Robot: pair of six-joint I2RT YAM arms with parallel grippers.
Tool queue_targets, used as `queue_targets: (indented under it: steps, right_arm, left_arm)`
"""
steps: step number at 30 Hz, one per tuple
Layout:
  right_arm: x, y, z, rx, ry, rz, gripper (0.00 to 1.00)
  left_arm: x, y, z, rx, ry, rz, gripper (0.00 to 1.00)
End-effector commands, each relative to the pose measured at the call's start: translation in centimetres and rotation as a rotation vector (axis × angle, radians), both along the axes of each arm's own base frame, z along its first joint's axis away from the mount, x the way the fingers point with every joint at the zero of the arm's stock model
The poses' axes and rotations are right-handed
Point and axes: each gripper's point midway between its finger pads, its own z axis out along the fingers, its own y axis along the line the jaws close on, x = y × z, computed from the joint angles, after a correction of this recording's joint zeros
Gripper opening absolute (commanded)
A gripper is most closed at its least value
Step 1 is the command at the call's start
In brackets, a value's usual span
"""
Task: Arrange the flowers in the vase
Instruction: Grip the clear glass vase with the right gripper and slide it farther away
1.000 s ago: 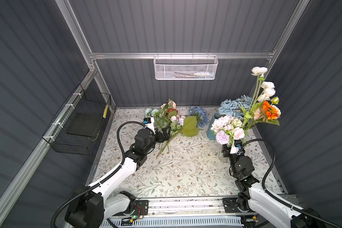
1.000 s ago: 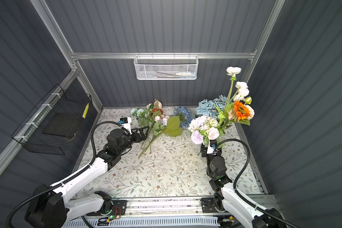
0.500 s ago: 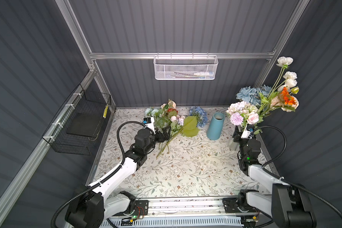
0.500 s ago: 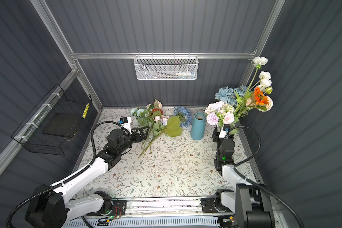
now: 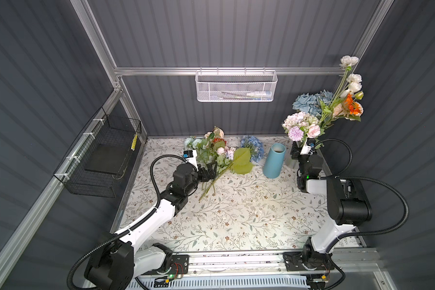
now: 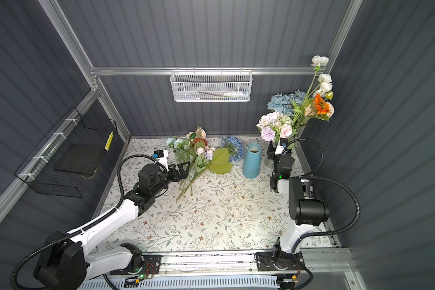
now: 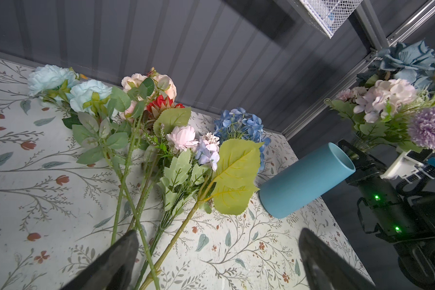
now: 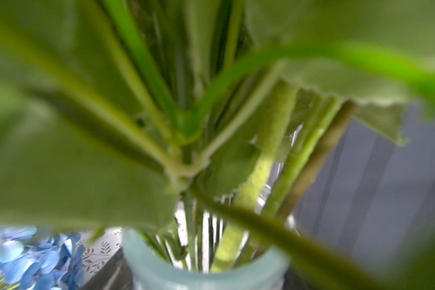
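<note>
Flowers (image 5: pixel 221 154) lie stems toward 7 o'clock; left gripper (image 5: pixel 211 172), spread wide, low over them; right gripper (image 5: pixel 296 150) clasps glass vase (image 8: pixel 146 261).

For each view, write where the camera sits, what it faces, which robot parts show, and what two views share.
Top views: overhead, facing down at table; left arm, right arm show.
Left wrist: low, facing loose flowers and blue vase; open fingers, right arm show.
Right wrist: close on stems in glass vase; fingers show.
Shared: blue vase, top views and left wrist.
</note>
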Motion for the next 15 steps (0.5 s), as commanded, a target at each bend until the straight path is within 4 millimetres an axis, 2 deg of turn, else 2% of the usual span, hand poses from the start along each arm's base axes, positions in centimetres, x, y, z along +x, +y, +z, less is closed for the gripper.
queue_targets:
  steps: [1, 6, 15]
  right_arm:
    - [-0.3, 0.1, 7.0, -0.014, -0.253, 0.02, 0.27]
    - [0.8, 0.2, 5.3, -0.015, -0.221, 0.036, 0.28]
    - [0.7, 0.6, 2.2, -0.015, -0.165, 0.05, 0.32]
  left_arm:
    - [0.6, 0.4, 1.4, 0.015, -0.038, 0.026, 0.99]
    - [0.8, 0.4, 1.2, 0.019, -0.033, 0.03, 0.99]
    - [1.4, -0.3, 1.1, 0.02, -0.021, 0.012, 0.99]
